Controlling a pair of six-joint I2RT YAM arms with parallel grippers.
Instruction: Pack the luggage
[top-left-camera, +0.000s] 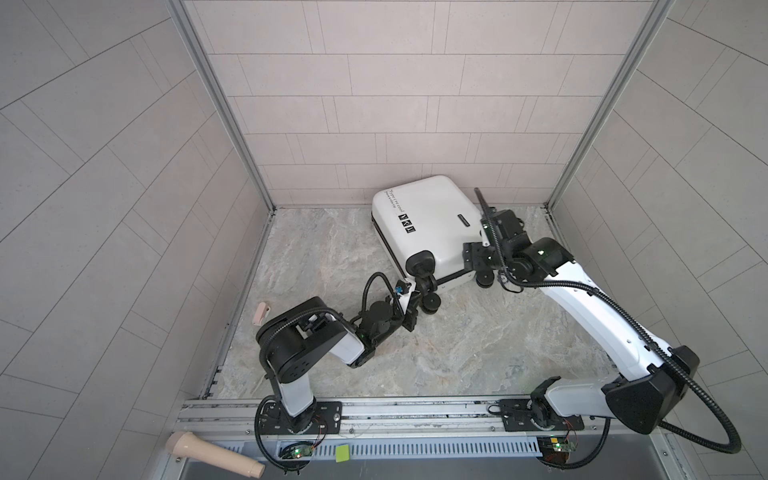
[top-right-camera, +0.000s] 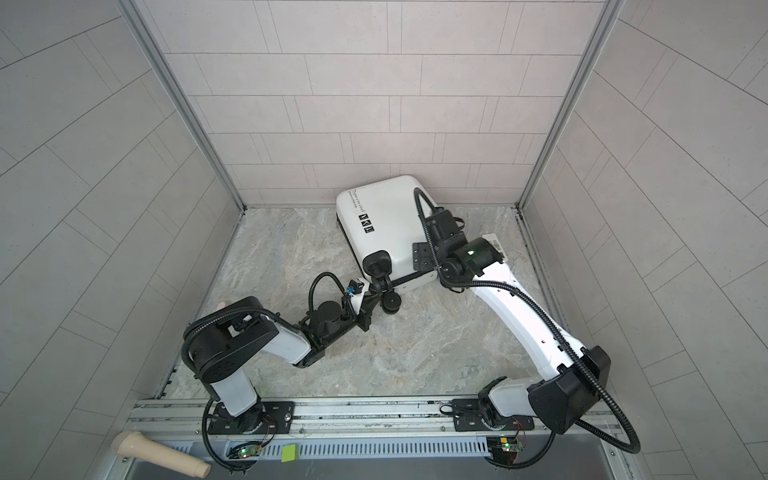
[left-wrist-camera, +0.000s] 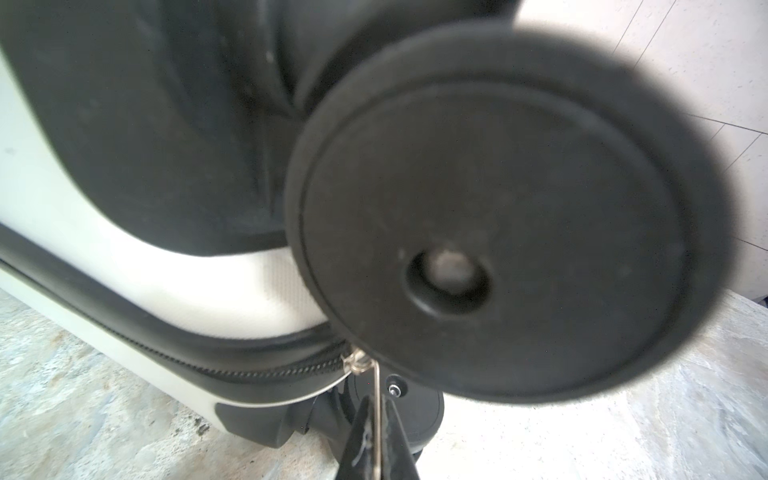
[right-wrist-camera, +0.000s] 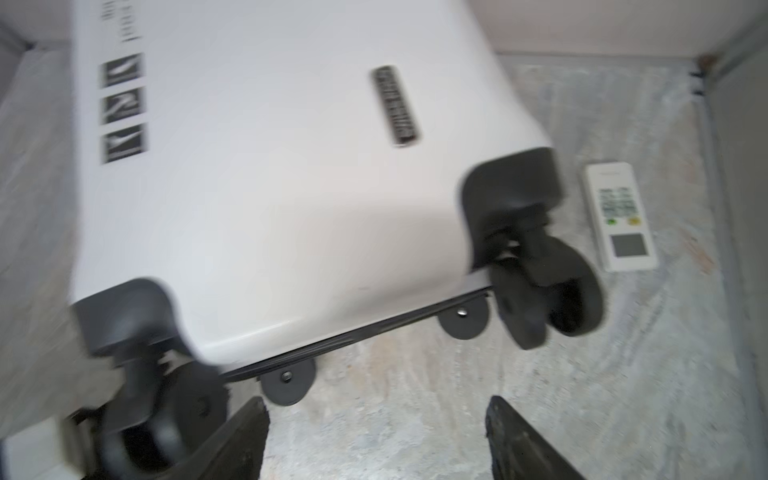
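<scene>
— Where's the luggage (top-left-camera: 424, 224) right now?
— Both top views have it lying flat, white shell up, at the back of the tabletop (top-left-camera: 457, 340), near the rear wall.
— And your left tool (left-wrist-camera: 376, 419)?
— It's pinched closed on the thin metal zipper pull (left-wrist-camera: 376, 386), close by a black wheel (left-wrist-camera: 498, 232). Only my left wrist view shows that grip; from above it's too small to tell.
— The right one?
— My right tool (right-wrist-camera: 376, 405) gapes wide by the wheeled end, with nothing between its jaws. That wrist view also catches a white remote (right-wrist-camera: 621, 216) just beside the luggage.
</scene>
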